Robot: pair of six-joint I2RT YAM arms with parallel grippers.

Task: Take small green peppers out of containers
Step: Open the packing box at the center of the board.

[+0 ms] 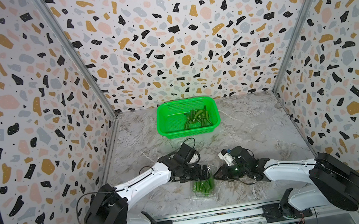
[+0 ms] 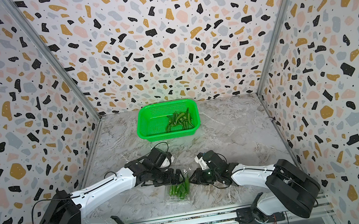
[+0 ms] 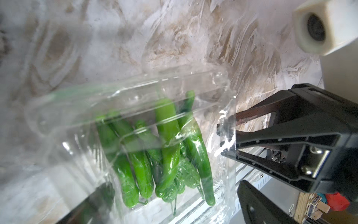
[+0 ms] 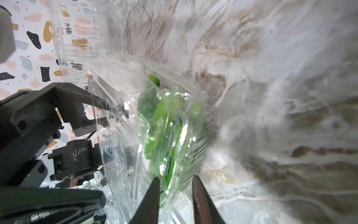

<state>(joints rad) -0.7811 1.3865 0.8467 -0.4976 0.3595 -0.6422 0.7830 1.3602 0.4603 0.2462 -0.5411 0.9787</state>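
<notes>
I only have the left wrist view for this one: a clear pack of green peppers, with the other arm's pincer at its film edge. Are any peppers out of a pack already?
Observer: Yes. In both top views a pile of peppers lies in a green basket at the back of the table.
Operator: Any other packs lying around?
Observer: In both top views I find only this one pack, near the front of the table. Clear film is hard to spot, though.
Operator: Has the right pincer got hold of the film?
Observer: The right wrist view shows the right pincer with film between its fingers and a gap there. I cannot tell whether it is clamped.
</notes>
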